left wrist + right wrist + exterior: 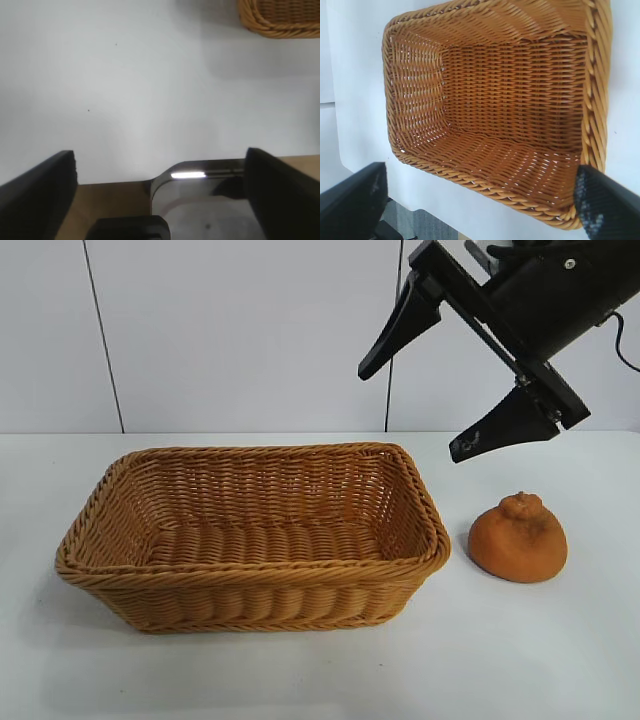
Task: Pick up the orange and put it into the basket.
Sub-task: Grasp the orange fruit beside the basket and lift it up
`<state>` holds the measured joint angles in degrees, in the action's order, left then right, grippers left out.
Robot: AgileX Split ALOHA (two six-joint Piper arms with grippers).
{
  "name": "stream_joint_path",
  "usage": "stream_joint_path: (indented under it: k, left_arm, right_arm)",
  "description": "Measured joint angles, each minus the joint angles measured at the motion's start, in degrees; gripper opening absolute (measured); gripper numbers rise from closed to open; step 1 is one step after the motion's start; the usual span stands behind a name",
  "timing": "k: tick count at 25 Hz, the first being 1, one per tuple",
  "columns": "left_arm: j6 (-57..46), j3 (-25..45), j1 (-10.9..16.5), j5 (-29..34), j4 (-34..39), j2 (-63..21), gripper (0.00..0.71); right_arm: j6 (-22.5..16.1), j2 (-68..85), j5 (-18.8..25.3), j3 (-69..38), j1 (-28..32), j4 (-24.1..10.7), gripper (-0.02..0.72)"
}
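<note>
Orange [518, 539]: resting on the white table [300, 680], below the right gripper [430, 405] and well apart from it, just beside the basket [250, 585] on the side nearer that gripper. Right gripper: raised in the air, fingers spread wide, holding and touching nothing; left gripper [160, 195]: fingers likewise parted and empty, raised over bare table with a basket corner far ahead of it. Exterior view alone shows the orange; right wrist view shows the basket's empty woven interior between its fingertips [600, 205]; left wrist view alone shows the left gripper.
</note>
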<state>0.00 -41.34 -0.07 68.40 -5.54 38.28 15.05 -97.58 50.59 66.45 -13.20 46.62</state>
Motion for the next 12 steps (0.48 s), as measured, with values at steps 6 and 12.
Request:
stream_joint_path:
  k: [6, 12]
  left_arm:
    - [-0.3, 6.4, 0.0, -0.9, 0.0, -16.1, 0.643]
    - [-0.3, 12.4, 0.0, -6.1, -0.1, -25.9, 0.643]
  right_arm:
    - [0.0, 0.0, 0.2, 0.0, 0.0, 0.0, 0.694]
    - [0.0, 0.0, 0.3, 0.0, 0.0, -0.1, 0.694]
